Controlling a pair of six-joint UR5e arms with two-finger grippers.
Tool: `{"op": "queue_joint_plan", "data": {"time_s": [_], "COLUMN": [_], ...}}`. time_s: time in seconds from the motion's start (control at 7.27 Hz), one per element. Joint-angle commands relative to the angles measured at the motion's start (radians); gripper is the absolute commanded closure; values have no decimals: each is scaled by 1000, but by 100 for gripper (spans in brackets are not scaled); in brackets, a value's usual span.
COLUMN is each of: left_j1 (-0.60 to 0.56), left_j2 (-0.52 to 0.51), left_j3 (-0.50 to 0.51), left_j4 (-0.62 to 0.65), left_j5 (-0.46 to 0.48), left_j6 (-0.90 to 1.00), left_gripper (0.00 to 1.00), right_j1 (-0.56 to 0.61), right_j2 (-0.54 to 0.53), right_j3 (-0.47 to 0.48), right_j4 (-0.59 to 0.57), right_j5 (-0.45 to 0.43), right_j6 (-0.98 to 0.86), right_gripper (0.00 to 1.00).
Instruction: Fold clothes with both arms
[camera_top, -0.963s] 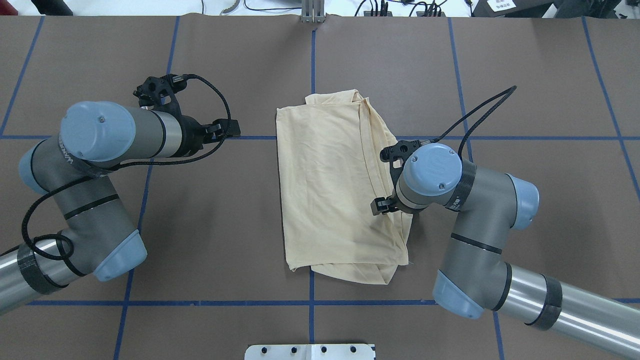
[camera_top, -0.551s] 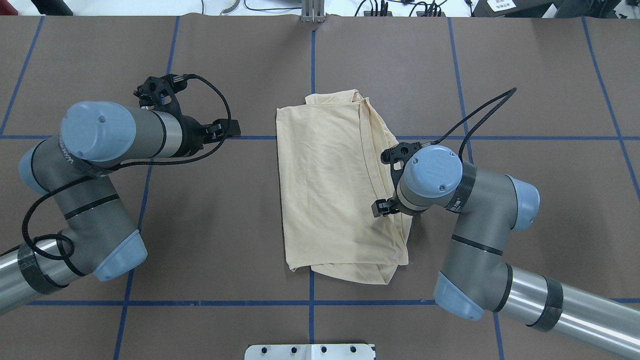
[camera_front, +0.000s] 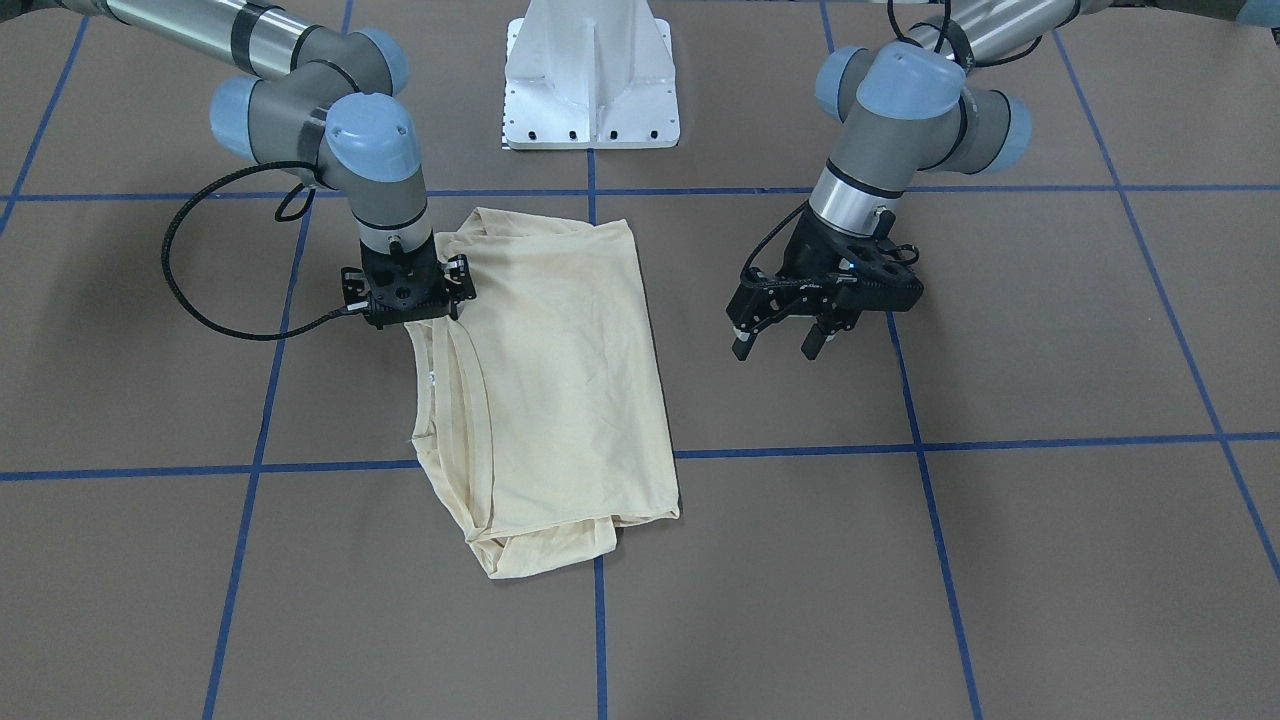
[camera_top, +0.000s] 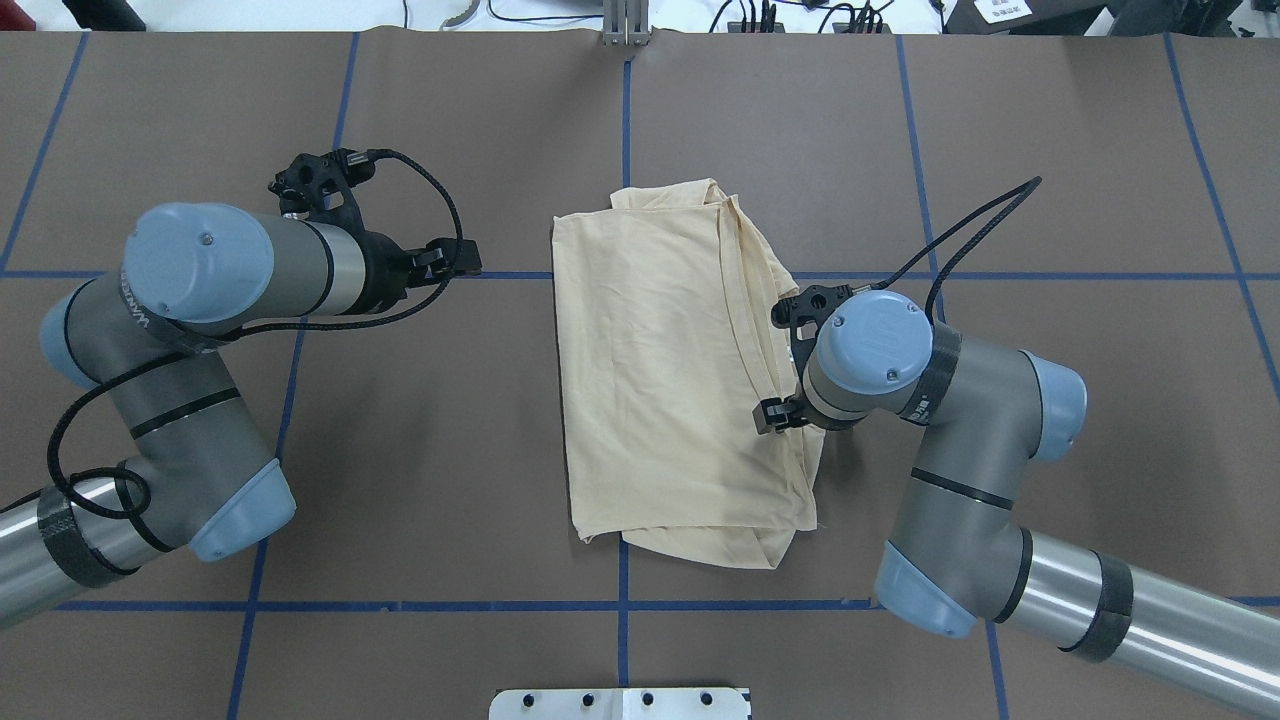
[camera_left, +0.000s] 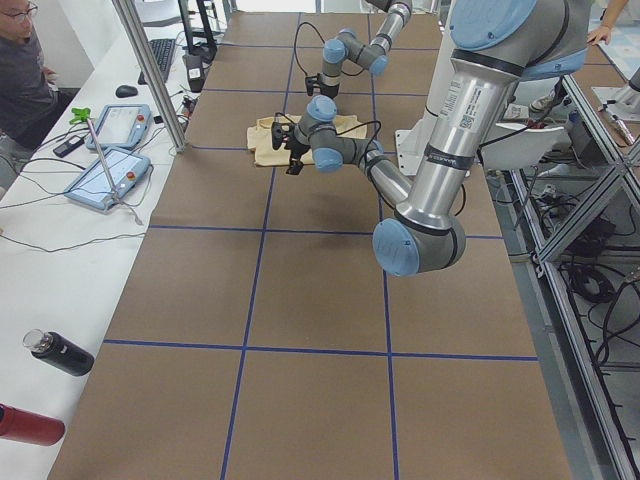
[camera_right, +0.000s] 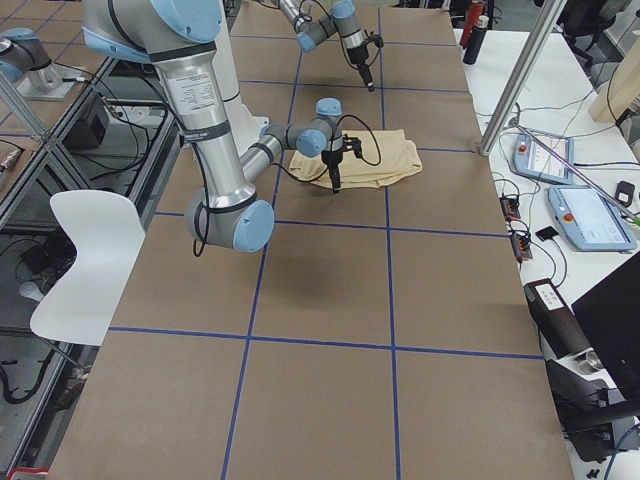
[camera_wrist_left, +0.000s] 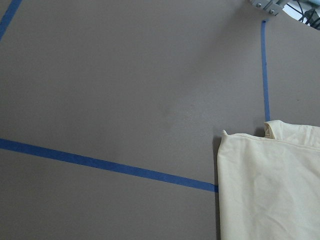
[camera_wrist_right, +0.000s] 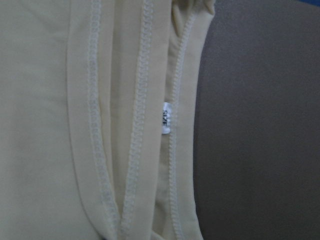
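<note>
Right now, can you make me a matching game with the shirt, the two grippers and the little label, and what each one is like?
Things:
1. T-shirt
2. left gripper
3. right gripper
4. neck label

Places or states:
A. over bare table, fingers apart
B. small, white, with dark lettering
C. cream-yellow, folded flat
D. over the T-shirt's edge

Pairs: 1-C, 2-A, 3-D, 4-B

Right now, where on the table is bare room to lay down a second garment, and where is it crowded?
Bare brown table lies between the T-shirt and the left gripper, and beyond the shirt's far edge toward the operators' side. It is crowded at the shirt's neck edge, where the right gripper is.
</note>
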Motion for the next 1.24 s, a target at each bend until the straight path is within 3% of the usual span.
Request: {"op": "queue_joint_plan", "data": {"time_s": [0.0,0.41,0.83,1.1], "left_j1": [0,0,0,0], "left_j2": [-2,-2,-4,-7], "left_j3": [4,4,2,1], "left_j4": [0,0,0,0], "left_j5": [0,0,0,0], "left_j6": [-1,-1,-3,-4], "left_gripper": [0,0,0,0], "right_j1": [16,62,87,91], "right_j2": [-35,-55,-102,-78], "right_j3": [2,48,56,86], "right_j4": [5,3,12,14], "right_j5": [2,80,81,80], "right_j6": [-39,-56,-108,-114], "right_gripper": [0,0,0,0]}}
